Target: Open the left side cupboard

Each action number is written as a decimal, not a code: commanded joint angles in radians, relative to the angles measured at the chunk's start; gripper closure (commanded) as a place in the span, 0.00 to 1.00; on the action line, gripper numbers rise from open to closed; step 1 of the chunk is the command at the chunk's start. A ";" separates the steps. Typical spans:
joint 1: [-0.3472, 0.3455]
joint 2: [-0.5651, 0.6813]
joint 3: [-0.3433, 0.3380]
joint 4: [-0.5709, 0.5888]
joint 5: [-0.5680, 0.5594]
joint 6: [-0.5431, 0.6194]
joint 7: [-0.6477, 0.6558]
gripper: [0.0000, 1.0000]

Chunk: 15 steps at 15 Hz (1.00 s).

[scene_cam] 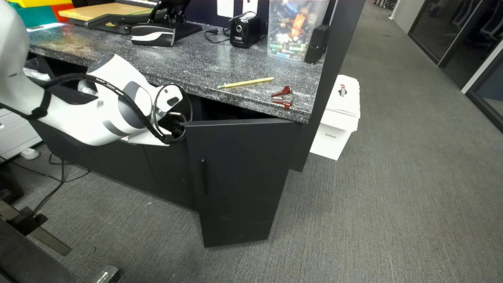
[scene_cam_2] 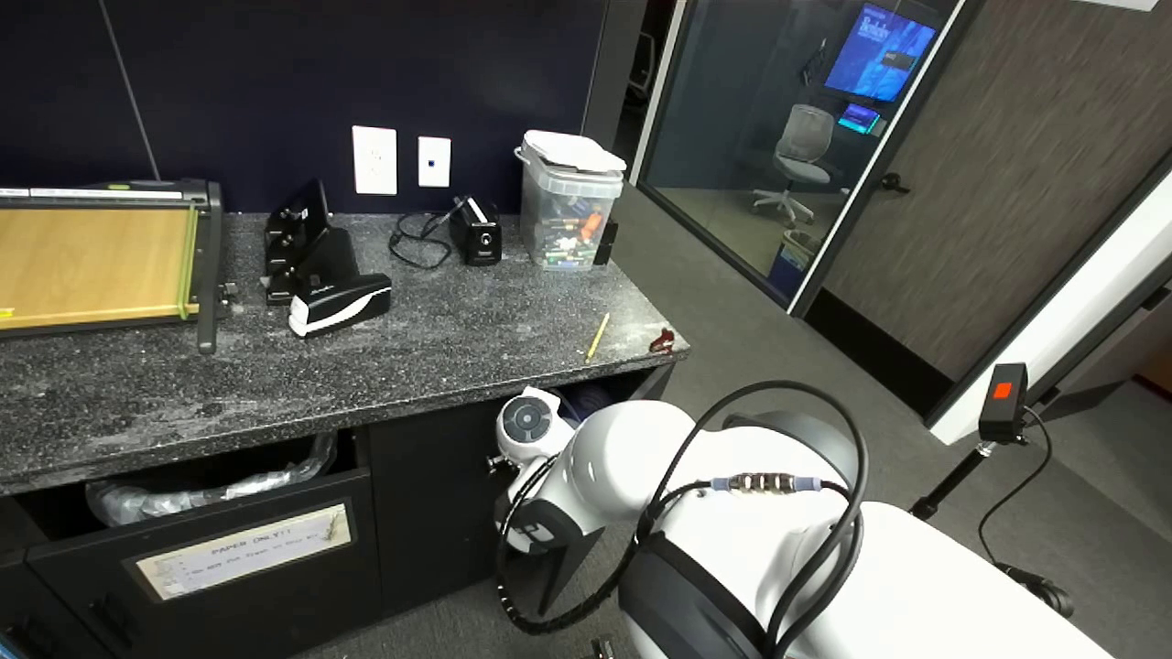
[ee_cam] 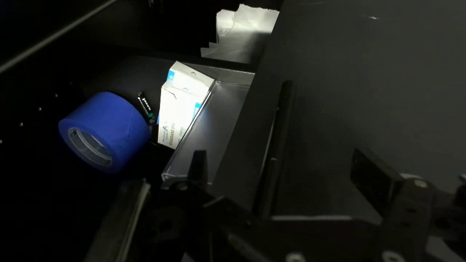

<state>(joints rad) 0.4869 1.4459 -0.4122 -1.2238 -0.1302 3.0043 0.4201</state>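
Observation:
The left side cupboard is the plain black door (scene_cam: 169, 169); it looks shut in an exterior view and also shows in an exterior view (scene_cam_2: 430, 513). In the wrist view its dark face (ee_cam: 364, 91) fills the right side, with its slim bar handle (ee_cam: 285, 105) near the free edge. My gripper (ee_cam: 284, 169) is open, one finger on each side of the handle; I see no contact. In an exterior view the gripper (scene_cam: 176, 122) is partly hidden behind the paired door. The handle is hidden in both exterior views.
The paired door (scene_cam: 239, 177) stands swung out beside my hand. Its compartment holds blue tape (ee_cam: 105, 131), staple boxes (ee_cam: 182, 109) and a clear tray (ee_cam: 225, 109). The countertop (scene_cam: 220, 67) overhangs above. A labelled panel (scene_cam_2: 238, 586) is farther along; a white bin (scene_cam: 334, 118) stands at the end.

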 commanded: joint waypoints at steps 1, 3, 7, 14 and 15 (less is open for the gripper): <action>0.000 0.067 -0.029 0.099 0.034 0.001 0.004 0.25; -0.001 0.083 -0.030 0.116 0.043 -0.005 0.004 0.34; 0.008 0.041 -0.016 0.045 0.037 0.005 0.001 0.66; 0.023 -0.111 0.111 -0.218 0.025 -0.009 -0.024 0.95; 0.021 -0.138 0.128 -0.259 0.024 -0.017 -0.026 0.95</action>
<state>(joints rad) 0.4843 1.4283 -0.3783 -1.2848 -0.1061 3.0052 0.4238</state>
